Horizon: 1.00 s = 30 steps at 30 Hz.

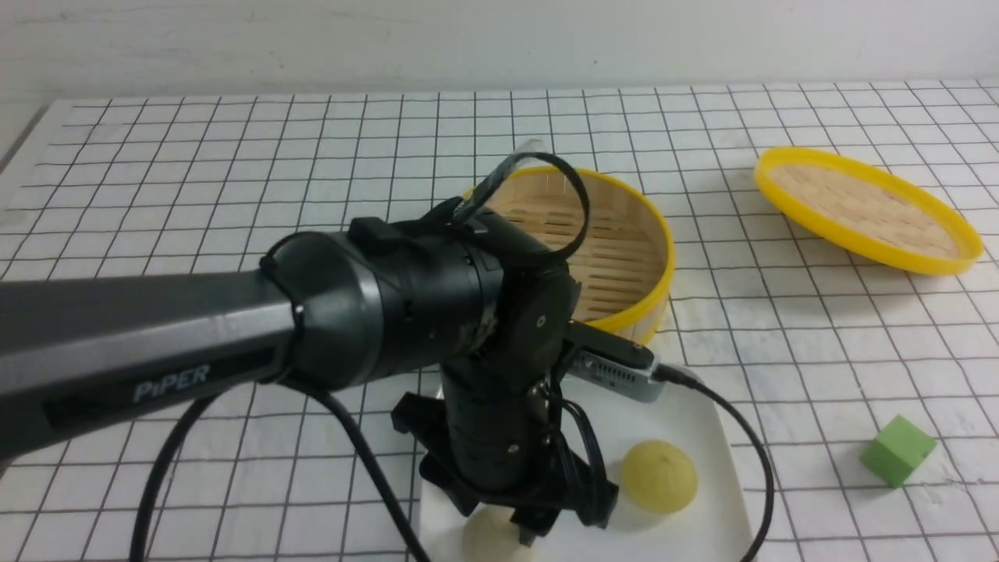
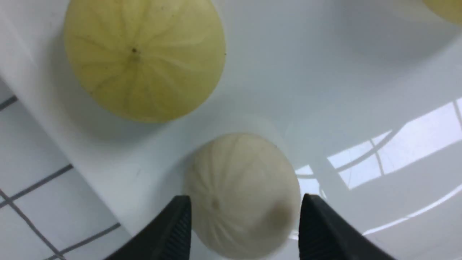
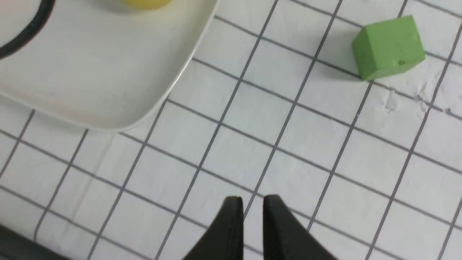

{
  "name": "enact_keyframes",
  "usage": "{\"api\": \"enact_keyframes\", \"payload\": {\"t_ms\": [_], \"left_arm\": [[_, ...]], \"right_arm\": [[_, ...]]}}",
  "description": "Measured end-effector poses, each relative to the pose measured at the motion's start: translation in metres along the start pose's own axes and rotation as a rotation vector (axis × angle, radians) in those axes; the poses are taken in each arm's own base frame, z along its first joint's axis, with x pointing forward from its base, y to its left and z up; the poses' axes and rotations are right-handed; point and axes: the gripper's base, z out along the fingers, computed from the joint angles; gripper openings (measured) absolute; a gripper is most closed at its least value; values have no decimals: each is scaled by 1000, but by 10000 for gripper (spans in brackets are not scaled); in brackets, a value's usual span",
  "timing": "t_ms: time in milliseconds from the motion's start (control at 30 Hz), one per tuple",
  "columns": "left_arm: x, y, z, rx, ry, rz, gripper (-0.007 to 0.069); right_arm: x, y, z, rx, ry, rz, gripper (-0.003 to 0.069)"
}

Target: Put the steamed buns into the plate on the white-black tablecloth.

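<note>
The white square plate (image 1: 702,421) lies on the white-black tablecloth (image 1: 234,156) near the front. A yellow-green steamed bun (image 1: 659,474) rests on it. My left gripper (image 1: 538,531) is low over the plate, its fingers open on both sides of the beige-white bun (image 1: 488,540). In the left wrist view my left gripper (image 2: 245,202) flanks that bun (image 2: 242,187) on the plate (image 2: 361,72), with one yellow-green bun (image 2: 144,57) beside it and another (image 2: 447,9) at the frame's corner. My right gripper (image 3: 252,200) is partly open and empty above the cloth, off the plate's corner (image 3: 90,72).
An empty bamboo steamer basket (image 1: 624,242) stands just behind the plate. Its yellow-rimmed lid (image 1: 866,209) lies at the back right. A green cube (image 1: 897,450) sits right of the plate and also shows in the right wrist view (image 3: 388,47). My left arm hides part of the plate.
</note>
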Motion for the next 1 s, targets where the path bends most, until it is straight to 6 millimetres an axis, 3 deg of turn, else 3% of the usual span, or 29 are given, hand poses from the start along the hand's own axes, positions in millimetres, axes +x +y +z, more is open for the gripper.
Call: {"api": "enact_keyframes", "payload": {"t_ms": [233, 300, 467, 500, 533, 567, 600, 667, 833, 1000], "left_arm": [[-12, -1, -18, -17, -38, 12, 432], [-16, -2, -24, -14, -59, 13, 431], [-18, -2, -26, -13, -69, 14, 428], [-18, -2, -26, -13, -69, 14, 421], [-18, -2, -26, -14, -69, 15, 420], [-18, -2, -26, -14, -69, 15, 411], [-18, -2, -26, -14, -69, 15, 406], [-18, -2, -26, -14, -69, 15, 393], [-18, -2, -26, -14, -69, 15, 353], [-18, -2, -26, -14, -69, 15, 304]], "right_arm": [[11, -1, -47, -3, -68, -10, 15], [25, -5, -69, 14, -168, -9, -13], [43, -10, -95, -6, -459, 61, -15], [45, -10, -101, -44, -621, 88, -15], [46, -10, -103, -51, -648, 90, -15], [45, -10, -102, -90, -817, 91, -15], [46, -10, -101, -97, -862, 85, -15], [42, -10, -89, -84, -965, 31, -15], [39, -9, -71, -49, -1029, -63, -15], [44, -5, -64, -119, -945, -43, -15]]}}
